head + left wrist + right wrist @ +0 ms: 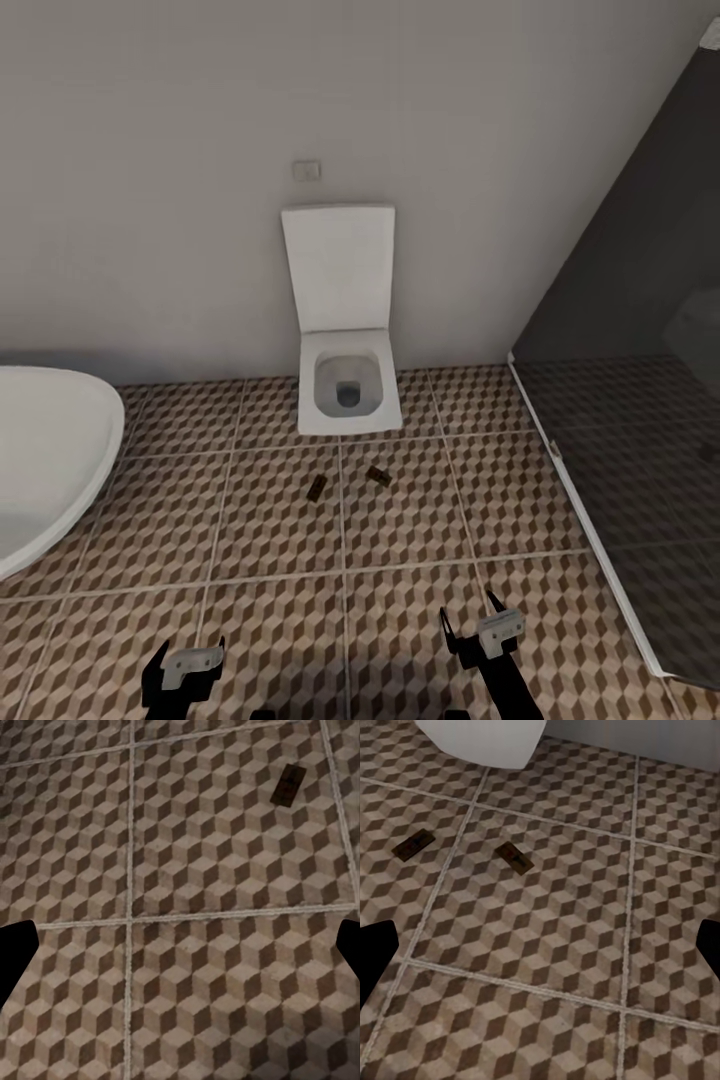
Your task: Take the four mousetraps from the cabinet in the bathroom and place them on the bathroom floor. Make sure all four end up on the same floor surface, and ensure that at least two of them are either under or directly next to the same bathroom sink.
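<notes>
Two small brown mousetraps lie flat on the cube-patterned bathroom floor [280, 540] just in front of the toilet: one mousetrap [317, 488] to the left, the other mousetrap [378, 476] to the right. The right wrist view shows both, one mousetrap [414, 844] and the other mousetrap [514, 858]. In the left wrist view a single mousetrap [288, 784] shows. My left gripper [183, 665] and right gripper [480, 625] hover low over the tiles, both open and empty, well short of the traps. The cabinet and the sink are out of view.
A white wall-hung toilet [345, 330] with its lid up stands against the back wall. A white bathtub rim [50, 450] curves in at the left. A dark glass shower screen [640, 400] with a white sill closes off the right side.
</notes>
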